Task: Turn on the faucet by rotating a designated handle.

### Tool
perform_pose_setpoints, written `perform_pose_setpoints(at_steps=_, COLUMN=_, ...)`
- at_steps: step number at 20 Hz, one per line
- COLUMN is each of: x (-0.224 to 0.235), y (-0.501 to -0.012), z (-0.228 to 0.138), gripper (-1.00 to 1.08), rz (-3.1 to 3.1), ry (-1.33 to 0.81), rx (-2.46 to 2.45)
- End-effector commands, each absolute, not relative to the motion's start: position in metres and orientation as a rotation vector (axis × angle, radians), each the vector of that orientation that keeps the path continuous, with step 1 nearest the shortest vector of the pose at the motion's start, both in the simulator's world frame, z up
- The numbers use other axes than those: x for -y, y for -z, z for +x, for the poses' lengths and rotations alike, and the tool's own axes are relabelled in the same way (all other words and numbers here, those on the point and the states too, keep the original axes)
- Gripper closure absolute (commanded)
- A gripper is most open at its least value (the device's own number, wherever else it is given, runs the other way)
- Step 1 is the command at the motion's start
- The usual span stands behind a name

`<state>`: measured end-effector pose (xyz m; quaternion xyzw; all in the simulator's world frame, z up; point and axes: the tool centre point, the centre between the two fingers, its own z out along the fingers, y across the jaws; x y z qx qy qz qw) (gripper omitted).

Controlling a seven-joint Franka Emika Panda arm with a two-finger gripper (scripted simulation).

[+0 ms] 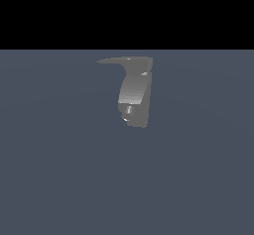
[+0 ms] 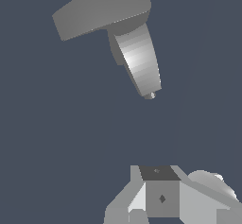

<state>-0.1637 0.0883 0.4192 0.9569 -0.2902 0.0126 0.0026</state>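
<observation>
While a flat slate-blue ground [image 1: 59, 179] fills the lower part of the exterior view, a plain black band lies across the top of the frame, and the two meet in a straight level line. That ground is bare and evenly coloured, with no seams or markings to be made out. Whether it is a worktop or a floor cannot be told. No walls or furniture show beyond the black band, and no container of any kind shows in either view.

Just above the middle of the exterior view stands the faucet [image 1: 134, 92], a chunky grey curved body, brighter on its rounded front and darker along the side toward the exterior view's right. Its spout tip [image 1: 128, 112] glints low on the body. Atop it lies the handle [image 1: 116, 60], a thin flat blade tapering to a point toward the exterior view's left, close to the line where ground meets black.

Seen by the wrist camera, the faucet [image 2: 139, 60] sits in the upper middle of the frame, with the handle [image 2: 94, 10] as a broad slab above it and the spout tip [image 2: 149, 95] at the body's narrow end. Grey and white parts of the gripper [image 2: 160, 197] fill the lower edge of that frame, well apart from the faucet. Its jaws are not clearly visible, so I cannot tell whether they are apart or together.
</observation>
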Motion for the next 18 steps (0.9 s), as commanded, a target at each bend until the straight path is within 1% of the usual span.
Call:
perform_pose_setpoints(at_steps=1, x=-0.096, y=-0.412, z=-0.152, gripper=1.08, rz=2.977, ry=-0.038, rx=0.991)
perform_pose_setpoints(at_steps=18, x=-0.128, y=-0.366, z=-0.067, gripper=1.08, rz=2.767, ry=-0.025, rx=1.494)
